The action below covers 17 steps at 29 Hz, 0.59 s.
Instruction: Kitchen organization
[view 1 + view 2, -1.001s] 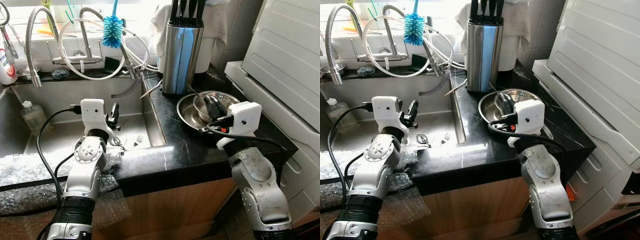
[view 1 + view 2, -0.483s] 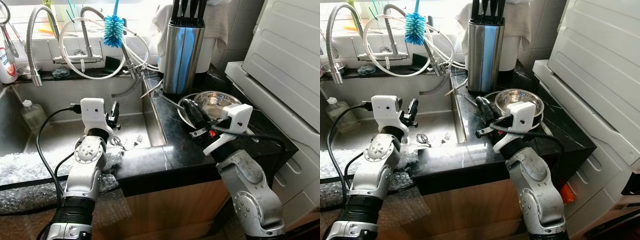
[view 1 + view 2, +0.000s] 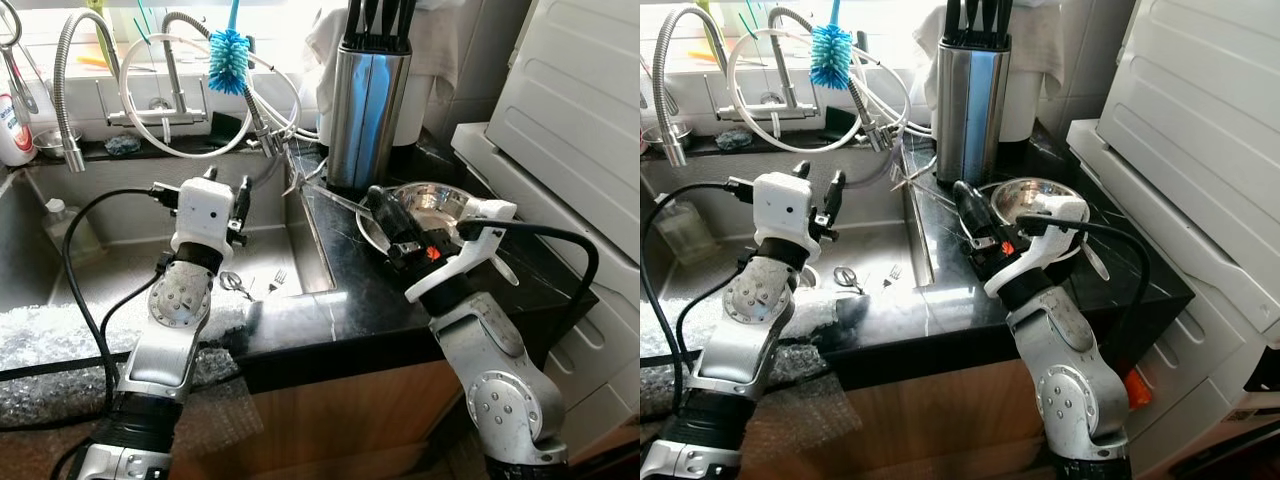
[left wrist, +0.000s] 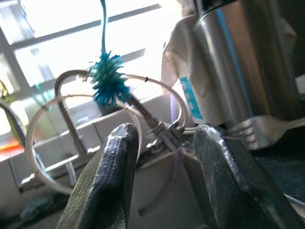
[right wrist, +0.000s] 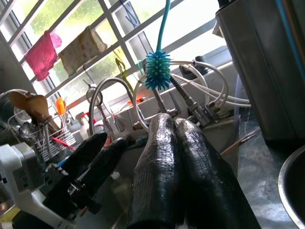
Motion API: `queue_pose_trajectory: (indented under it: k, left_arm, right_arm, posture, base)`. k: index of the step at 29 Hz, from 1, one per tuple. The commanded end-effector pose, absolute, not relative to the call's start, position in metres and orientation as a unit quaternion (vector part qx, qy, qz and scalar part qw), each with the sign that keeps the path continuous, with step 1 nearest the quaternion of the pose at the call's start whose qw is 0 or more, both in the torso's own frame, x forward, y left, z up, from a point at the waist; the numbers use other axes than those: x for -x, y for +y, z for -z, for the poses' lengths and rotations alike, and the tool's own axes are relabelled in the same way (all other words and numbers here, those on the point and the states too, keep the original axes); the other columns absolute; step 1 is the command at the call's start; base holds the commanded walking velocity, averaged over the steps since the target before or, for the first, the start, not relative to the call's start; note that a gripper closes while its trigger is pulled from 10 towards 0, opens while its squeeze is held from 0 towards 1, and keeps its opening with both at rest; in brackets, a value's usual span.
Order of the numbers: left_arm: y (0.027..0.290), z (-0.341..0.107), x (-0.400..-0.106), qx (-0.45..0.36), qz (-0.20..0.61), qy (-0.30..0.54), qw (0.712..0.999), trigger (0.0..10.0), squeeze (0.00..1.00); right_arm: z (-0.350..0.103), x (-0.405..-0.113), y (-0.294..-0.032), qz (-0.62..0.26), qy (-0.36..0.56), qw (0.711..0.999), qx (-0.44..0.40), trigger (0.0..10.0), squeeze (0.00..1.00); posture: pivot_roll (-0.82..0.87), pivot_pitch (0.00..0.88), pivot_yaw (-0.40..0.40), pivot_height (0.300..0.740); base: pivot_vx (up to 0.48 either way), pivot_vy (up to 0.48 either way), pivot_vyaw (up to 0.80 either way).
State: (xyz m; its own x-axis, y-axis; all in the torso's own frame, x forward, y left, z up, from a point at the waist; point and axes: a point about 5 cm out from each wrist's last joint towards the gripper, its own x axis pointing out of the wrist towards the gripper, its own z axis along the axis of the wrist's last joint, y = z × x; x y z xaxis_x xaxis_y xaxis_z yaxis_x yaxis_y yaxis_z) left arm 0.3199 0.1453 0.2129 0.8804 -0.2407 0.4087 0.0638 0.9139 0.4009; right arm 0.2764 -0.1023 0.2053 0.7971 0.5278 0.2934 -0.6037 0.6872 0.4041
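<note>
Now, fork: clamped in the right hand, held in the air above the bench edge between the bowl and the sink.
Long axis: runs from the right hand out toward the robot's left, tines leading and tipped slightly up, close in front of the knife block.
Right hand: fingers pressed together on the handle; the wrist view shows the two pads touching.
Left hand: fingers apart, empty, raised over the sink and aimed across at the fork; its wrist view catches the tines just past one finger.
Key relation: the tines lie to the right of the left hand, near but not between its fingers. The left hand is the nearer free one, so a handover looks likely.
Change: a second ago the right hand sat in the bowl; it has turned toward the sink with the fork. The left hand has risen and turned toward it.
Sink: other cutlery lies on its floor.
</note>
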Motion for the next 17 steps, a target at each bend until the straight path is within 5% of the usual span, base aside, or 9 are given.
queue_pose_trajectory:
  k: [1,17]
  left_arm:
    - [0.140,-0.215,-0.317,-0.203,0.093,-0.242,0.944,10.0,0.00]
    - [0.123,-0.208,-0.313,-0.255,0.172,-0.244,0.920,10.0,0.00]
  right_arm:
    - [-0.214,-0.274,-0.100,-0.325,-0.089,0.910,-0.243,10.0,0.00]
    - [-0.213,-0.275,-0.099,-0.330,-0.093,0.916,-0.208,10.0,0.00]
  posture:
    - [-0.15,0.000,-0.053,0.740]
    - [-0.15,0.000,-0.044,0.740]
  base:
    - [0.000,0.000,0.00]
    - [0.000,0.000,0.00]
